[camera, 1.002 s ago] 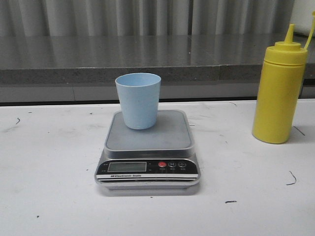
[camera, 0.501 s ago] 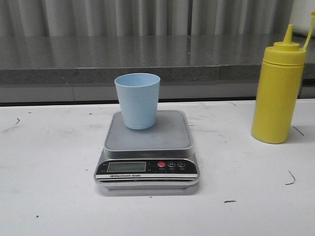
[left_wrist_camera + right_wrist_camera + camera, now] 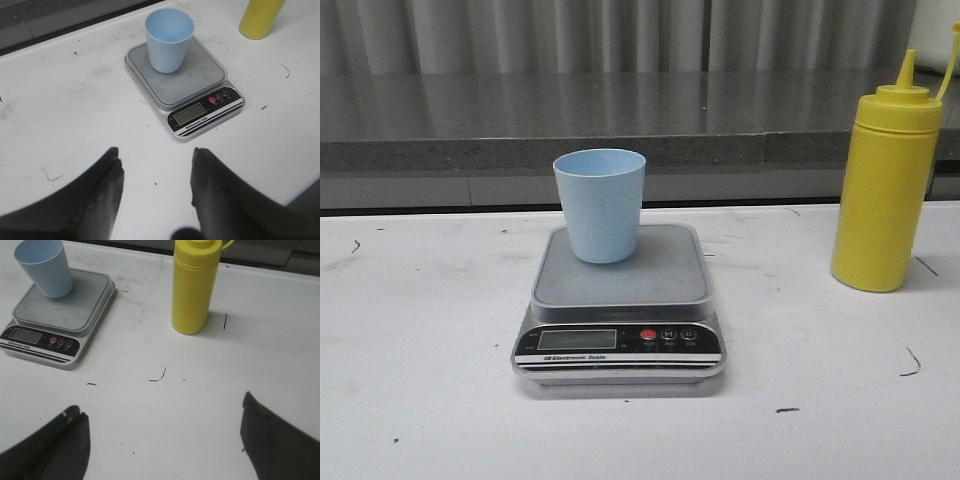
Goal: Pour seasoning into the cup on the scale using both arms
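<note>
White desk carries the grey-topped scale at its middle, and beside it toward the right edge you have the tall yellow seasoning standing upright, nozzle up, untouched. On the platform's rear part stands the small light blue cup, empty as far as shown. Your left gripper and right gripper both hang spread and hold nothing; judged at the opening step, you must next close the right on the bottle.

I note bare worktop between scale and squeeze bottle; cup blocks the platform's rear half; worktop's near edge open.
</note>
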`<state>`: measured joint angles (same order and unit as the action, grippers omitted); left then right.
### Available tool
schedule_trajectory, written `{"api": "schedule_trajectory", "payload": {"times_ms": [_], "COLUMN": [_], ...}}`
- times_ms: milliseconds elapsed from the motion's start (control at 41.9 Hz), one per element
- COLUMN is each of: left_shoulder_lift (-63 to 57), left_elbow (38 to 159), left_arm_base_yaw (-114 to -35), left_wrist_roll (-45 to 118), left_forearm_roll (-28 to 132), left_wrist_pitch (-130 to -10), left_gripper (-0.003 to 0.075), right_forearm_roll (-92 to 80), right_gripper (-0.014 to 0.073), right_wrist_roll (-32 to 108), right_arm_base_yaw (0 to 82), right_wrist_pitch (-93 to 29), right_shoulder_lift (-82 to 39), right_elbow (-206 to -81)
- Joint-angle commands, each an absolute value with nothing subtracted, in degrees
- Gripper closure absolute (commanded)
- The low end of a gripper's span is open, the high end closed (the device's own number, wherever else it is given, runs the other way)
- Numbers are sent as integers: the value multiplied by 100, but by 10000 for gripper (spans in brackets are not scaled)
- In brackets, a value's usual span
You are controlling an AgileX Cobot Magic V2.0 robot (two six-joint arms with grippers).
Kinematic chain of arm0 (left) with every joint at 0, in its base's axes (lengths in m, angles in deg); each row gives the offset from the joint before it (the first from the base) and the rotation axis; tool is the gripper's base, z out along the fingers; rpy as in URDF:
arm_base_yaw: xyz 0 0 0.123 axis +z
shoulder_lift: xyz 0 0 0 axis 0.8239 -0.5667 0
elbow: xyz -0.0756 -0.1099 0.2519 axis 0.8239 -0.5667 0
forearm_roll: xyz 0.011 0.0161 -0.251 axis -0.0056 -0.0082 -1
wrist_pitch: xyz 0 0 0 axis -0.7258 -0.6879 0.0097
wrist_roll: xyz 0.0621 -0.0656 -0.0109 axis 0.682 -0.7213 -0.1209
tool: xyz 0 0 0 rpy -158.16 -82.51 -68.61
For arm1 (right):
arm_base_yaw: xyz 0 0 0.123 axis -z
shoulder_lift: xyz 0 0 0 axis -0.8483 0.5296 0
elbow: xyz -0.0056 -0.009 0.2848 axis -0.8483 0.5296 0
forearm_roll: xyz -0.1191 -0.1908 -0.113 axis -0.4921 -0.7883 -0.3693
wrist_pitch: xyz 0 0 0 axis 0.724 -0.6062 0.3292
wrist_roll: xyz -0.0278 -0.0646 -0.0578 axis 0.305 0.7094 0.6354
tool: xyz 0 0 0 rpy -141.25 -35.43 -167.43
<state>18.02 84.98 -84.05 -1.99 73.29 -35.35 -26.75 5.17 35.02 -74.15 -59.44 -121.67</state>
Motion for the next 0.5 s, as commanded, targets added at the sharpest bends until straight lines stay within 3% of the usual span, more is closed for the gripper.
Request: {"api": "schedule_trajectory", "payload": {"times_ms": [0,191,310,358,477], "left_shoulder_lift": [1807,1807,1807,1807,1807], "left_elbow": [8642,8642,8642,8642,8642], "left_arm_base_yaw": [-8434,-8434,-8434,-8434,-8434], "left_wrist_roll": [-228,-228,-228,-228,-228], "left_forearm_roll": [7266,7266,7266,7266,7266], "left_wrist_pitch": [-3940,-3940,-3940,-3940,-3987], "left_gripper": [407,407,407,407,407], "right_forearm_roll": [-2722,-2726,-2726,-2726,-2726], "right_gripper": [43,436,628,668,662], "right_wrist_roll": [577,577,577,577,577], "right_arm_base_yaw": [3534,3534,3534,3534,3534], "right_wrist_pitch": [-6982,-6962,-6962,-6962,-6967], "right_shoulder_lift": [-5894,-5894,-5894,-5894,-5894], "right_elbow": [-12348,-12348,-12348,-12348,-12348]}}
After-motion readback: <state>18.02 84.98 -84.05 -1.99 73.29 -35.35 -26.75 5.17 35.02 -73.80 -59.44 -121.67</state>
